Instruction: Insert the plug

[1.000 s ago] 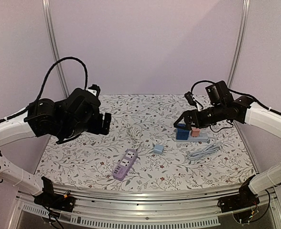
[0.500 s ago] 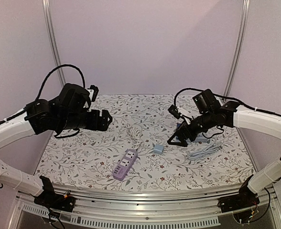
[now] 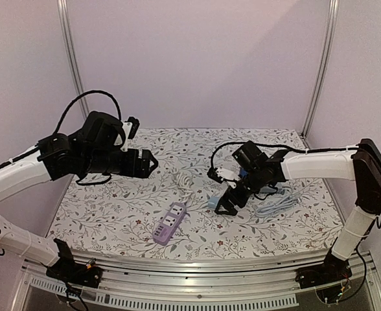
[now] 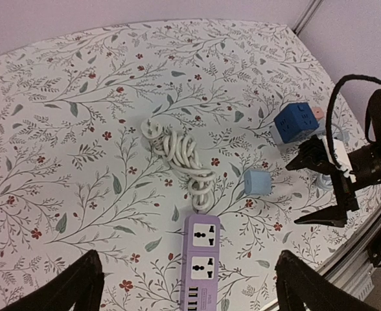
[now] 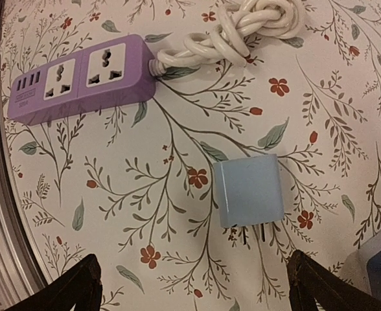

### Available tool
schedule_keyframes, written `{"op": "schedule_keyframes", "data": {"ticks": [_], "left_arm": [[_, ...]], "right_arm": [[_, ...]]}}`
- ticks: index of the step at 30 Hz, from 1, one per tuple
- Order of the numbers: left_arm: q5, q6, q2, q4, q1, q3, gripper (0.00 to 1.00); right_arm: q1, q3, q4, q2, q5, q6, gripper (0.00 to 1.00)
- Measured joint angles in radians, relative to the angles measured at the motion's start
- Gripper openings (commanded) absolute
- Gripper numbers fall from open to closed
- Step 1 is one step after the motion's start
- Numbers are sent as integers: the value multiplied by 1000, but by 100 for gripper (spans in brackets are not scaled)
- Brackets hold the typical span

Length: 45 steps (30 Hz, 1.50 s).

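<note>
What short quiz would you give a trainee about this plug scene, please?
1. True or false: the right gripper is holding the light blue plug.
2. The white cord runs into: A) the purple power strip; B) the light blue plug; C) nothing.
3. How many large sockets show on the power strip's top face?

Key:
1. False: the gripper is open above the plug, which lies on the table.
2. A.
3. Two.
</note>
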Motion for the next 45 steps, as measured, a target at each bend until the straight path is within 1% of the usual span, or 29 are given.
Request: {"op": "schedule_keyframes", "data": {"ticks": [3,9,14,22,27,35,40,44,45], "left_arm": [[77,-5,6,36,30,-5,92],[179,-12,9,88,68,-9,91],[225,-12,24,108,87,-9,86],[237,-11,47,109,103,-7,79],[237,-10,48,106,109,-2,77],[238,-10,51,100,114,13,72],[237,-8,51,97,114,18,69],[235,-11,37,95,114,16,62],[235,-11,32,95,115,16,61]], "right_arm": [[5,13,26,29,35,26,99],[6,33,65,74,89,48,99],[7,39,79,115,114,46,96],[10,41,105,169,163,43,88],[21,31,153,171,174,28,87],[25,-55,261,171,168,-23,85],[24,-102,352,171,154,-38,79],[24,-143,428,164,133,-48,74],[24,-148,437,164,127,-51,71]]}}
